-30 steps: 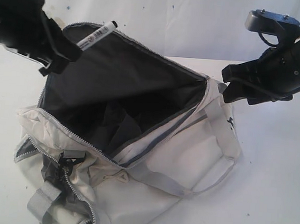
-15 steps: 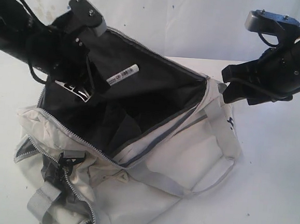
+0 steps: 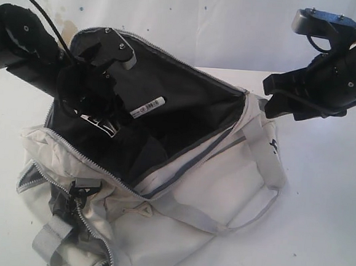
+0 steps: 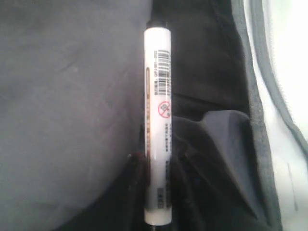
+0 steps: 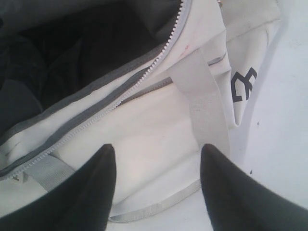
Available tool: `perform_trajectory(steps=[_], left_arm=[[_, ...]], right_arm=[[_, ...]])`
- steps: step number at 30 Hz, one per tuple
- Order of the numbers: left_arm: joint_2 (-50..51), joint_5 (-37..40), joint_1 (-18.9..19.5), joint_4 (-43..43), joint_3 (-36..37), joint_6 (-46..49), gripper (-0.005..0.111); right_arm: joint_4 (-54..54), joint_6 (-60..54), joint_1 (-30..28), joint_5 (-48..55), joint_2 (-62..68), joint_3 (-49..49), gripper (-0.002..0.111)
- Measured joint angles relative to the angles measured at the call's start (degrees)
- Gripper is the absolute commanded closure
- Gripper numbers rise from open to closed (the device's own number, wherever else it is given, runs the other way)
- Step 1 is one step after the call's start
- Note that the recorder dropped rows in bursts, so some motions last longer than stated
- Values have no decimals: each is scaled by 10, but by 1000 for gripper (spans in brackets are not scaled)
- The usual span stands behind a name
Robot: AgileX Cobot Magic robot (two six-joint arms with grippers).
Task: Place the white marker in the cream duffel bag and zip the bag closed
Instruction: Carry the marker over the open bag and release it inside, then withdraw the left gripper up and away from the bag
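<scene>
the left tool (image 3: 124,114) is gripping the white marker (image 3: 148,106) by one end, its jaws narrow around the barrel. it is holding the marker inside the open mouth of the cream duffel bag (image 3: 217,185), just over the black lining (image 3: 187,90). whether the marker is touching the lining is not showing clearly. the marker is looking light, stiff and smooth, so it is probably dropping freely once the jaws are easing; a pinch across the barrel is suiting it.

the bag is sitting soft and slumped on the desk (image 3: 324,231), with its main zipper (image 3: 188,164) standing fully open. only dark folds of lining are showing inside. the right tool (image 3: 278,102) is hovering wide and empty by the bag's logo end, near a grey strap (image 5: 199,96). zipping such limp fabric is likely needing one tool steadying it.
</scene>
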Motion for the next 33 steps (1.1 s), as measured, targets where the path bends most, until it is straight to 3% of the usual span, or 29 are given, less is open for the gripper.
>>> perform_trajectory(steps=[6,17,24,28,33], left_arm=[[0,-9,0,-1,0,0,52],[-2,-5,0,-12,0,-25,50],[-55,9,0,-25,0,-32,25],[-95,10,0,-26,0,-47,25],[-138,10,5,-23,0,-156,25]], right_arm=[[0,0,0,0,0,0,59],[0,0,0,-1,0,0,59],[0,0,0,-1,0,0,59],[0,0,0,-1,0,0,59],[0,0,0,-1,0,0,59]])
